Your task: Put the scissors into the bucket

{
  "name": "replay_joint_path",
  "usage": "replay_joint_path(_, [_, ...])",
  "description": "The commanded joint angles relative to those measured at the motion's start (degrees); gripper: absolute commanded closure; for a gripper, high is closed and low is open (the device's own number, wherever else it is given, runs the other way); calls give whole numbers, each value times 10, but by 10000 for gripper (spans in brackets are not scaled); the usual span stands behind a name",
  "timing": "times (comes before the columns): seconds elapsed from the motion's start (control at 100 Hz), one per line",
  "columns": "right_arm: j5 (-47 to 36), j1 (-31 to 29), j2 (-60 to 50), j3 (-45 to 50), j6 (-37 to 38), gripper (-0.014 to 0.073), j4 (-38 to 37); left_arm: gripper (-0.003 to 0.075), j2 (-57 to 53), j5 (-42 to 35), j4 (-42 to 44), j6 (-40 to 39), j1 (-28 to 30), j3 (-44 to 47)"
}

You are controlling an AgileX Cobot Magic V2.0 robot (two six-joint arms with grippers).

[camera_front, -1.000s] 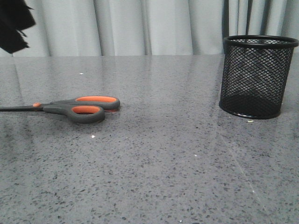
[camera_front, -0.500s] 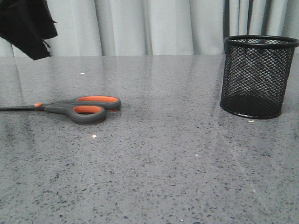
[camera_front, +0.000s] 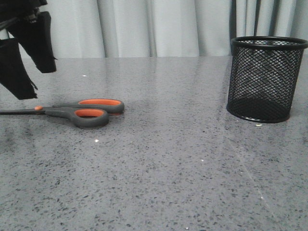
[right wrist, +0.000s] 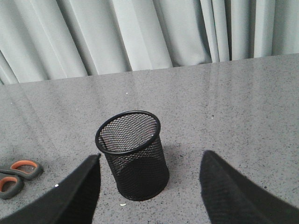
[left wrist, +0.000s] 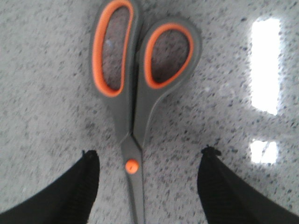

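The scissors [camera_front: 82, 111] lie flat and closed on the grey table at the left, handles to the right, blades running off the left edge. My left gripper [camera_front: 30, 62] hangs open above their pivot. In the left wrist view the scissors [left wrist: 135, 121] lie between my open fingers [left wrist: 74, 186], with the orange pivot dot [left wrist: 132, 165] between the tips of the left gripper [left wrist: 149, 156]. The bucket [camera_front: 266, 79] stands upright at the right. In the right wrist view my right gripper [right wrist: 149, 161] is open, above and short of the bucket [right wrist: 133, 154].
The grey speckled table [camera_front: 168, 168] runs back to a grey curtain [camera_front: 154, 26]. A small white crumb [camera_front: 258, 124] lies by the bucket's base. The scissors' handles [right wrist: 16, 175] show at the edge of the right wrist view.
My left gripper has come down and to the right from the upper left corner, now hanging open over the scissors' pivot. Scissors and bucket have not moved.
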Motion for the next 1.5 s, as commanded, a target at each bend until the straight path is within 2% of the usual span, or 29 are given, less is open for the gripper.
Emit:
replay_joint_path(0.0, [-47,1,12,-19,-5,177,0,293,-5,-7,-31,26,7,-19])
replay_joint_path(0.27, [-40,1,12,-19,-5,177,0,293,41,-17,-38,39,11,-29])
replay_joint_path(0.48, [-33,1,12,-19,-5,177,1,317,82,-18,-57,39,22,-79])
replay_joint_path(0.61, [-31,8,12,-19,-5,177,1,321,102,9,-71,39,36,-106])
replay_joint_path(0.81, [-31,14,12,-19,-5,177,1,321,111,44,-87,39,49,-107])
replay_joint_path(1.14, [-32,14,12,-19,-5,177,1,321,112,56,-111,52,49,-104])
replay_joint_path(1.49, [-32,14,12,-19,-5,177,1,327,137,70,-100,52,43,-104])
